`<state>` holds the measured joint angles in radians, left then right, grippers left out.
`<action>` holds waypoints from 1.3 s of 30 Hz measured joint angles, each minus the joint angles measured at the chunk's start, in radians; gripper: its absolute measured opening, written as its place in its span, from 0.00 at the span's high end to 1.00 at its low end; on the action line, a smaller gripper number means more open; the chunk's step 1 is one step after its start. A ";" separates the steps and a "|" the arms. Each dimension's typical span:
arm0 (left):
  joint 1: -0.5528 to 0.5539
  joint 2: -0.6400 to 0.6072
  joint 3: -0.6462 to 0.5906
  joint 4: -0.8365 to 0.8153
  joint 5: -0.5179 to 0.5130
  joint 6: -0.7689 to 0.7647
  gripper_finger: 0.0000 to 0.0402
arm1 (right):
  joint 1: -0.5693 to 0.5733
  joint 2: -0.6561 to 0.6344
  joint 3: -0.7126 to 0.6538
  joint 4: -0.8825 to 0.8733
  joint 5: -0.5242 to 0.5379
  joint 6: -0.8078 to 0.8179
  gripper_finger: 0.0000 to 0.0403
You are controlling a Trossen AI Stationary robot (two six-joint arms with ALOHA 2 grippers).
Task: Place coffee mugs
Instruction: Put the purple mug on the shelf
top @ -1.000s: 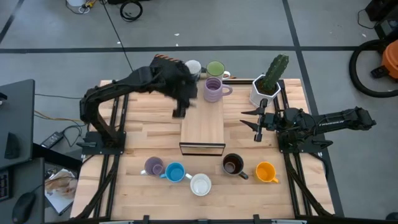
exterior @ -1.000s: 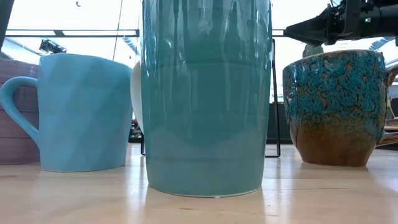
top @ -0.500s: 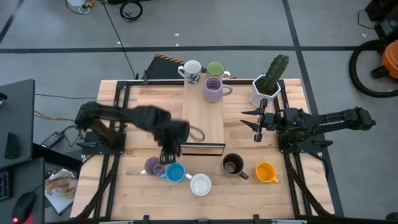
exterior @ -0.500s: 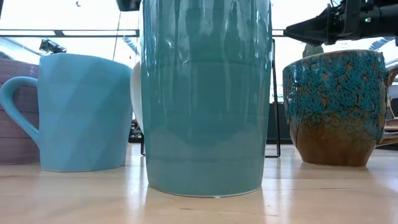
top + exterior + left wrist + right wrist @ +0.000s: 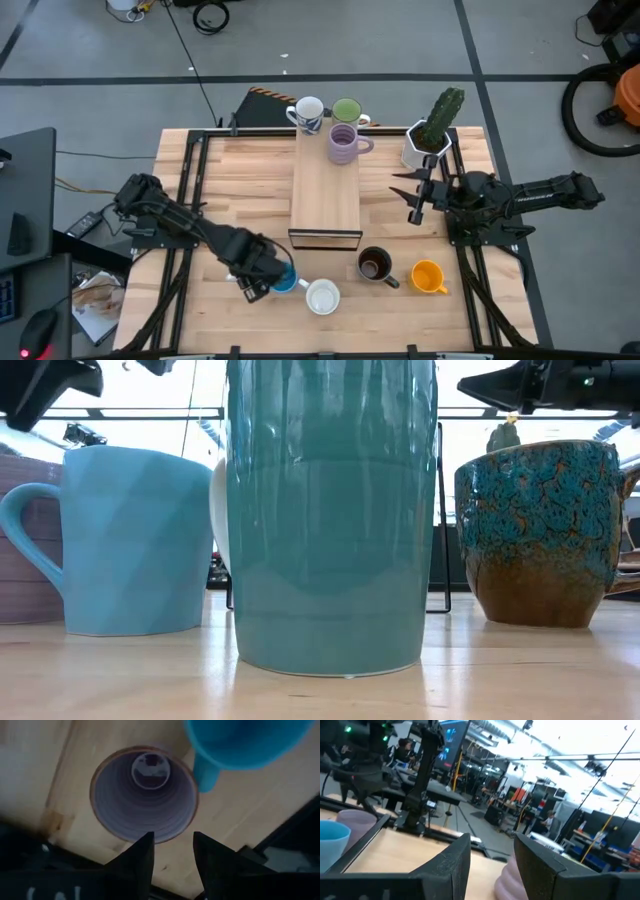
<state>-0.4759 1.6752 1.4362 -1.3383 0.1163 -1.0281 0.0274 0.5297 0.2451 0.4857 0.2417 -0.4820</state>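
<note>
A: How do the coffee mugs look, and where do they stand?

B: On the far end of the wooden board there are three: a white mug, a green mug and a lilac mug with ribbed sides, its handle to the right. Near the front edge of the table stand a blue mug, a second white mug, a dark brown mug and an orange mug. In the high view the left arm hides another mug, but the left wrist view shows it: a second lilac mug, round, open side up, ribbed inside, just beside the blue one.

A: Where is this second lilac mug relative to the left gripper?

B: The left gripper is directly above it, looking down into it. Its two fingers are spread a little and hold nothing; their tips are over the rim of the mug, and I cannot tell if they touch it.

A: And the other arm?

B: The right gripper waits at the right of the board, near the cactus pot. Its fingers are apart and empty, well away from every mug.
</note>
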 joint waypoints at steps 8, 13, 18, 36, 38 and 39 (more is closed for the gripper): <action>-0.074 0.011 -0.003 0.097 -0.093 -0.109 0.65 | -0.037 0.000 0.000 0.015 -0.008 -0.016 0.61; -0.091 0.027 -0.004 0.098 -0.189 -0.105 0.65 | -0.062 0.000 0.000 0.015 -0.063 0.001 0.61; -0.089 0.027 -0.004 0.090 -0.243 -0.154 0.65 | -0.077 0.000 0.000 0.015 -0.087 0.011 0.61; -0.109 0.027 -0.123 0.190 -0.192 -0.200 0.65 | -0.078 0.000 0.000 0.015 -0.089 0.016 0.61; -0.109 0.026 -0.137 0.195 -0.192 -0.193 0.65 | -0.078 0.000 0.000 0.015 -0.089 0.016 0.61; -0.109 0.026 -0.142 0.196 -0.193 -0.185 0.65 | -0.078 0.000 0.000 0.015 -0.089 0.016 0.61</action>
<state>-0.5846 1.7016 1.2943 -1.1427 -0.0762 -1.2132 -0.0502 0.5301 0.2451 0.5003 0.1524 -0.4660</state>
